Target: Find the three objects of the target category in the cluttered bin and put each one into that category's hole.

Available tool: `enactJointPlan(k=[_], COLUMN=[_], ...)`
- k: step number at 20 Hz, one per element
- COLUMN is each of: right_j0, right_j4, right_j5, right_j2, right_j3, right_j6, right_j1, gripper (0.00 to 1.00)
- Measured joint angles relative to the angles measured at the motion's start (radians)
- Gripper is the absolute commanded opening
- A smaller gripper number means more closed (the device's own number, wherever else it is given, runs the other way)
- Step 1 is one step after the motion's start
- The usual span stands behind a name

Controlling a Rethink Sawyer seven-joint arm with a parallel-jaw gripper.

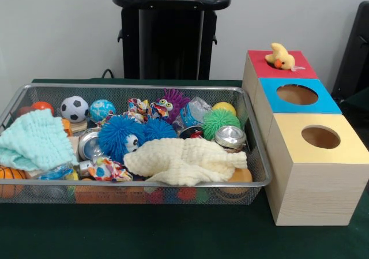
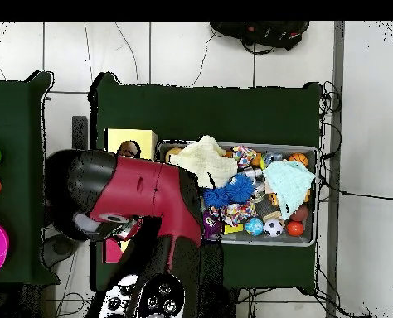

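yellow-topped box and mesh bin show no legible writing.

Pale wall behind; green-clothed table — tiled floor (cables trailing across it).

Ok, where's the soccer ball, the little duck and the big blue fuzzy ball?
soccer ball point(image 1: 74, 108), front view, middle of the ball's face.
duck point(image 1: 281, 56), front view, on its yellow body, atop the red box.
blue fuzzy ball point(image 1: 118, 136), front view, middle of its spiky fuzz.
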Motion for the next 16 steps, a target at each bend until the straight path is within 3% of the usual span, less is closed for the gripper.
enactJointPlan(k=[16], right_j0=[-0.003], right_j4=[0.0], right_j5=[-0.019], right_j2=[0.004], right_j3=[0.005], right_j6=[0.0], right_j1=[-0.066], gripper=[0.0])
